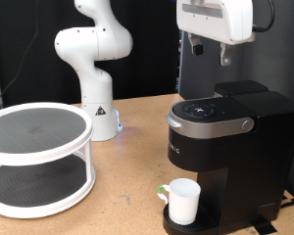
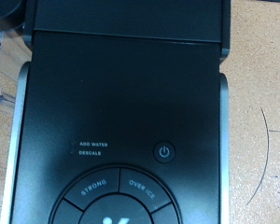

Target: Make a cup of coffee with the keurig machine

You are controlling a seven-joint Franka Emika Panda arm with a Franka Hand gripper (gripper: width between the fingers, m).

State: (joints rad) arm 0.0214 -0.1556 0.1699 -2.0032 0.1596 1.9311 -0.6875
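Observation:
The black keurig machine (image 1: 220, 157) stands on the wooden table at the exterior view's right, its silver-grey lid handle down. The white cup (image 1: 183, 201) stands upright on the machine's drip tray under the brew head. My gripper (image 1: 211, 52) hangs in the air well above the machine's top, fingers apart with nothing between them. The wrist view looks straight down on the machine's black top (image 2: 126, 84), with its power button (image 2: 164, 151) and the STRONG and OVER ICE buttons; no fingers show in it.
A white two-tier round shelf (image 1: 34, 157) stands at the exterior view's left. A white robot arm base (image 1: 96, 73) stands behind it at the centre. Bare wooden tabletop (image 1: 127, 186) lies between shelf and machine.

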